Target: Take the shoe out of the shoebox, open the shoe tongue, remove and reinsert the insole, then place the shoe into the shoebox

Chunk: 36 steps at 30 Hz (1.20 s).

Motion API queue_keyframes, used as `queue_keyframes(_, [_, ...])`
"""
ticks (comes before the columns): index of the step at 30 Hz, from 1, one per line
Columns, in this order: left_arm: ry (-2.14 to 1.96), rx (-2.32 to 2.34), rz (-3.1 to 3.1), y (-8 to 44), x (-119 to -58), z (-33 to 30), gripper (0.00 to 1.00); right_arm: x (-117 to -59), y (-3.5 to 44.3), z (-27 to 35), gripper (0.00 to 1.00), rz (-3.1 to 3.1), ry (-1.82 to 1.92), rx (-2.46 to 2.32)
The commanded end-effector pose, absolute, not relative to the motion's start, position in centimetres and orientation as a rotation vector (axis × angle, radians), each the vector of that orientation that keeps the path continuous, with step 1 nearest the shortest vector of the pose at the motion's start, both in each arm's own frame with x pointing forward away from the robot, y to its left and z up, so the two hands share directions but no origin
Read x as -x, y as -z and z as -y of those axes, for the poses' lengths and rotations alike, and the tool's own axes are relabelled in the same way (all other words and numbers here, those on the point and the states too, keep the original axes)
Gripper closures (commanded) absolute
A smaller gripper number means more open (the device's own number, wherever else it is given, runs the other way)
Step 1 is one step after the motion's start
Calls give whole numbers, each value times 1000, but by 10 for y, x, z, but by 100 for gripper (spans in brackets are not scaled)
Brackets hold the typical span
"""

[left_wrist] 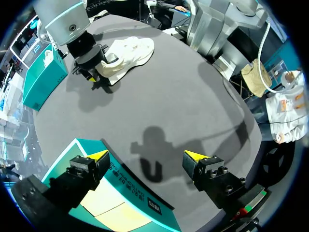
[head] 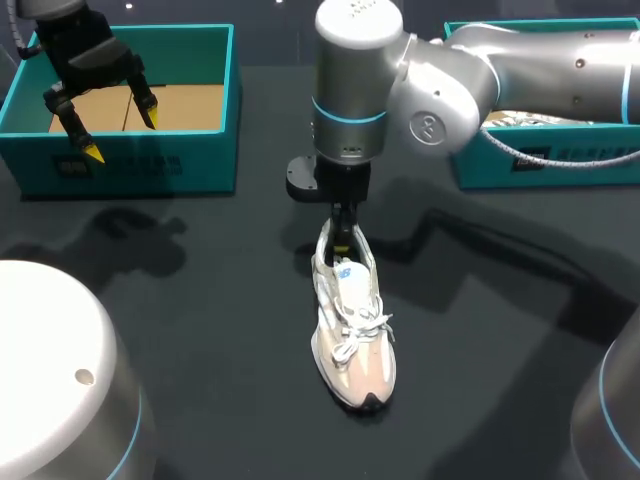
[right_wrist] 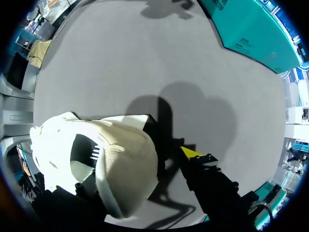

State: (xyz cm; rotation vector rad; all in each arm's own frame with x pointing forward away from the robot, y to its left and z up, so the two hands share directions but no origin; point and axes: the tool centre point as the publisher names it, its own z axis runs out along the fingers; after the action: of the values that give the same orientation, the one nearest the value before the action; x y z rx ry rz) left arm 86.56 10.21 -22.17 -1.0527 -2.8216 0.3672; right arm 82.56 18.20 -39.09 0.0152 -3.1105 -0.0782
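A white sneaker (head: 352,330) lies on the dark table near the middle, toe towards the front edge. My right gripper (head: 343,240) points straight down at its heel. In the right wrist view the heel collar (right_wrist: 140,154) sits between the fingers. The outer yellow fingertip (right_wrist: 193,153) stands a little off the heel, and the other is hidden inside the shoe (right_wrist: 111,159). The open teal shoebox (head: 130,165) stands at the back left, showing its cardboard floor. My left gripper (head: 120,135) hangs open over its front wall (left_wrist: 135,193) with nothing between its fingers (left_wrist: 99,155).
A second teal box (head: 540,160) stands at the back right under my right arm, with pale contents inside. Bare dark tabletop (head: 200,300) lies between the boxes and around the sneaker. The left wrist view shows the sneaker (left_wrist: 128,53) and my right gripper (left_wrist: 94,77) far ahead.
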Motion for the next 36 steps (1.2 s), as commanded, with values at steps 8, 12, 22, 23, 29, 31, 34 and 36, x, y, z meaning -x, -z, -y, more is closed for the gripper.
queue_keyframes(8, [-364,1054,2820,221,-866,-102,0,-821,372,-178,100,3140,57,-6])
queue_keyframes(12, [-364,1054,2820,221,-866,-102,0,-820,353,-176,100,3156,28,-11])
queue_keyframes(22, [-364,1054,2820,221,-866,-102,0,-829,255,-151,100,3254,-72,16])
queue_keyframes(23, [-364,1054,2820,221,-866,-102,0,-832,243,-147,100,3272,-77,39])
queue_keyframes(29, [-364,1054,2820,221,-866,-102,0,-834,231,-143,100,3293,-73,80])
queue_keyframes(31, [-364,1054,2820,221,-866,-102,0,-834,231,-143,100,3293,-73,80])
queue_keyframes(34, [-364,1054,2820,221,-866,-102,0,-834,231,-143,100,3293,-73,80])
queue_keyframes(36, [-364,1054,2820,221,-866,-102,0,-834,231,-143,100,3293,-73,80])
